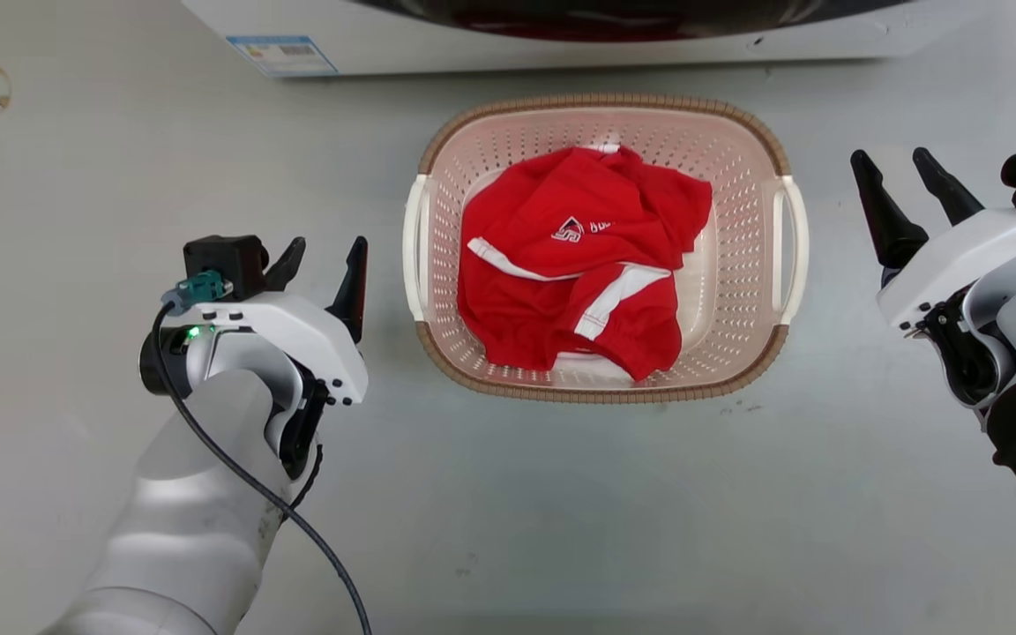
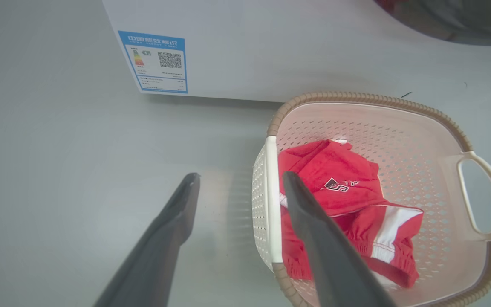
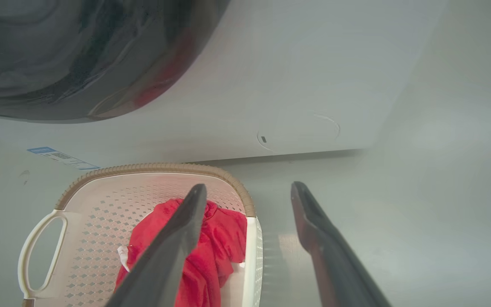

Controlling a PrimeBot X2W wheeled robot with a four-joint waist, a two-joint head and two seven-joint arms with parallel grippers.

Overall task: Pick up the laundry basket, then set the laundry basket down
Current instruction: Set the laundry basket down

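Laundry basket (image 1: 605,102): on floor (image 1: 561,520), red garment (image 1: 552,291) inside.
Left gripper (image 1: 329,243): spread, empty, alongside.
Right gripper (image 1: 890,157): spread, empty, alongside.

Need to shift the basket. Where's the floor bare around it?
The floor is bare in front of the laundry basket, between the arms. Narrow gaps part its handles from the left gripper and right gripper. Tightest: between basket and washer.

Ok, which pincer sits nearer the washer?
The right pincer: its tips reach beside the far half of the basket; the left pincer ends around its middle.
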